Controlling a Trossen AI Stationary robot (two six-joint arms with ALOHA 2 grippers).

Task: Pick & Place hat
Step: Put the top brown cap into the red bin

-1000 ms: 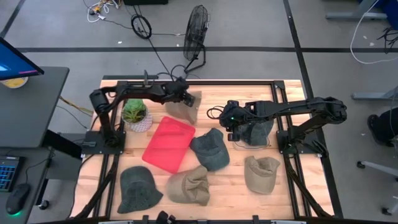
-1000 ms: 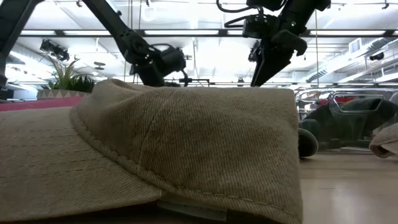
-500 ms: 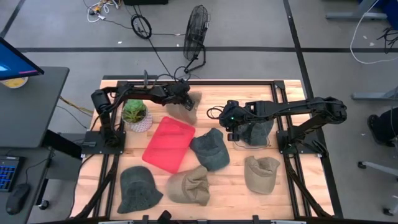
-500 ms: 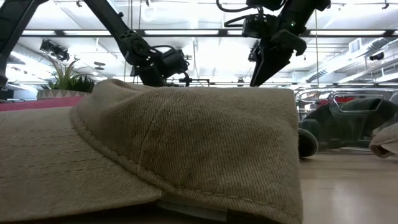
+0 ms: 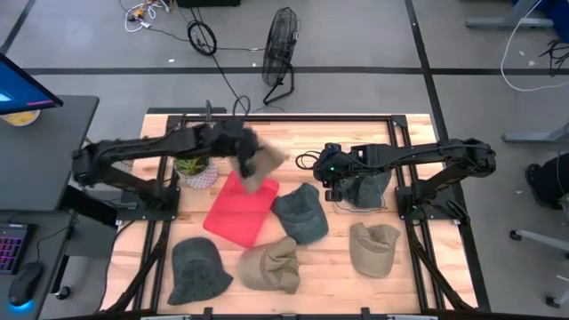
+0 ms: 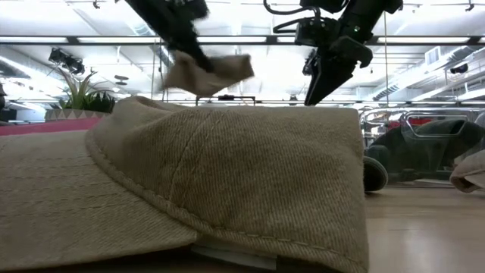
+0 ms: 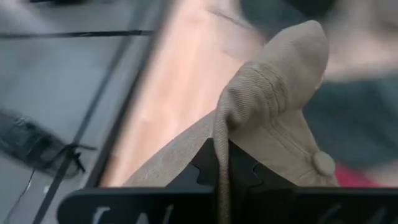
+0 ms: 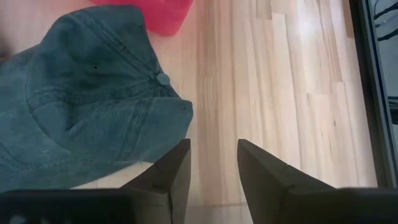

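Note:
A tan hat (image 5: 260, 165) hangs in the air over the far end of the red tray (image 5: 238, 209), with my left gripper (image 5: 238, 147) shut on it. The low view shows this hat (image 6: 209, 73) well above the table, under the left gripper (image 6: 182, 34). My right gripper (image 5: 333, 187) stands open over bare wood, between a blue-grey hat (image 5: 300, 213) and a dark grey hat (image 5: 366, 188). Nothing is between its fingers (image 8: 213, 165). My left gripper pinches a gathered fold of the tan hat's crown (image 7: 222, 134) between its two fingers, not far from the top button (image 7: 323, 163). The hat is lifted clear of the table and hangs slack beyond and below the fingers.
A potted plant (image 5: 194, 164) stands at the far left beside the tray. A dark bucket hat (image 5: 197, 269), a tan hat (image 5: 271, 265) and another tan hat (image 5: 373, 247) lie along the near side. The blue-grey hat (image 8: 87, 93) lies close beside the right fingers.
My left gripper has shut on the tan hat that lay at the table's far side, then risen and swung toward the near left. The hat has come off the table and now hangs over the red tray's far end.

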